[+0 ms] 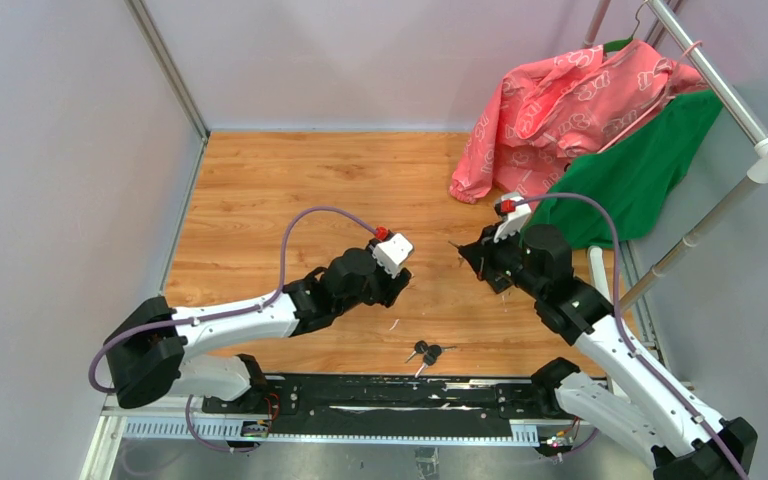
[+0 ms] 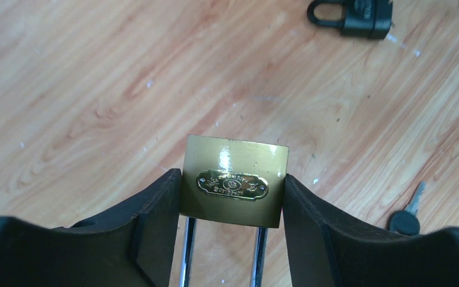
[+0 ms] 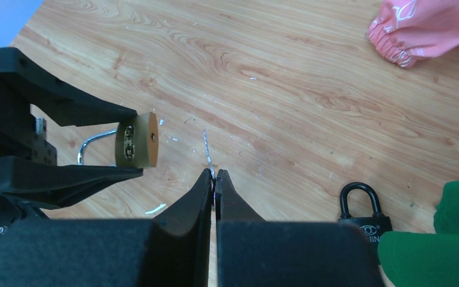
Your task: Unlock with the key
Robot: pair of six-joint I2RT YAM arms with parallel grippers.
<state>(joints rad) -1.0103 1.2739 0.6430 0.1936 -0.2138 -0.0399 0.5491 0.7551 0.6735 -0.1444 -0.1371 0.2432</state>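
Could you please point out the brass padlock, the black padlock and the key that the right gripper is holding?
brass padlock (image 2: 234, 170): left wrist view, on the front of its body.
black padlock (image 2: 366, 17): left wrist view, on its body.
key (image 3: 207, 150): right wrist view, on its bare blade.

A pink garment (image 1: 570, 110) and a green garment (image 1: 650, 165) hang from a metal rail (image 1: 730, 95) beside the wooden table (image 1: 290, 190).

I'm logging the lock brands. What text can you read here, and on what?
Brass padlock, oval plate: embossed lettering, too small to read.
Black padlock: white logo and print, too blurred to read.
Pink garment: repeated pale marks, too blurred to read.
Nothing legible to quote.
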